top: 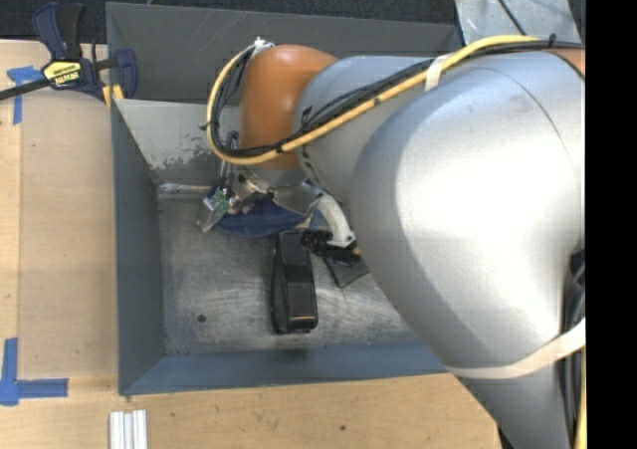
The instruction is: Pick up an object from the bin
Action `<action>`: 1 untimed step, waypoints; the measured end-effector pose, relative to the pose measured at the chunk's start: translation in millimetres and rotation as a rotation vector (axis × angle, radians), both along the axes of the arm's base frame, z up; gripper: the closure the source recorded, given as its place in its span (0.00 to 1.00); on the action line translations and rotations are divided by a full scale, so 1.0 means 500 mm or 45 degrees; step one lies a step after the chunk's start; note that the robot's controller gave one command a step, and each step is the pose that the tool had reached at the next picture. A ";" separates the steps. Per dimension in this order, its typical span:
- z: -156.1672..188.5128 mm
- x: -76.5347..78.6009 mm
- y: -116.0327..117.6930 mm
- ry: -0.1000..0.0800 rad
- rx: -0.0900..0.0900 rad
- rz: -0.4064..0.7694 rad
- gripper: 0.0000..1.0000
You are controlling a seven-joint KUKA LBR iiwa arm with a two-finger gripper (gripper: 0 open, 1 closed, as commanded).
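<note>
Pick status, left to right.

- Left part of the bin [134, 268]: the floor is bare, scuffed metal.
- My gripper [227, 200] sits low near the back wall, left of the middle, under the orange wrist cover [279, 104]. Grip state: can't tell, since the cover and wrist block the line of sight.
- Touching it, or just beside it on the right, is a blue flat thing [254, 224], partly tucked under my wrist. That's the nearest candidate. I can't confirm it's in my grip.
- Next is a black oblong block [295, 286], lying lengthwise from the middle of the floor toward the front wall. It is apart from the gripper.
- Just right of the block's back end is a white curved piece [339, 224], with a dark grey flat piece [345, 269] below it. The two pieces touch or overlap, and both run in under my arm [468, 198].
- The right side of the bin is hidden by the arm.

Progress, my read:
- I'm down in the bin and at object level.
- Nothing looks lifted off the floor.
- The grasp isn't verified, so I count the pick as not done.
- Left to do: close on the blue thing if that hasn't happened, then raise clear of the walls with it held.
</note>
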State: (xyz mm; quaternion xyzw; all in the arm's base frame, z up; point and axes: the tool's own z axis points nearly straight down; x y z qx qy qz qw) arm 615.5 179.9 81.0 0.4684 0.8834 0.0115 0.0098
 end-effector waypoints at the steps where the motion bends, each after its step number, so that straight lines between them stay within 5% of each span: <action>1: 0.003 0.002 -0.004 -0.004 -0.003 0.000 1.00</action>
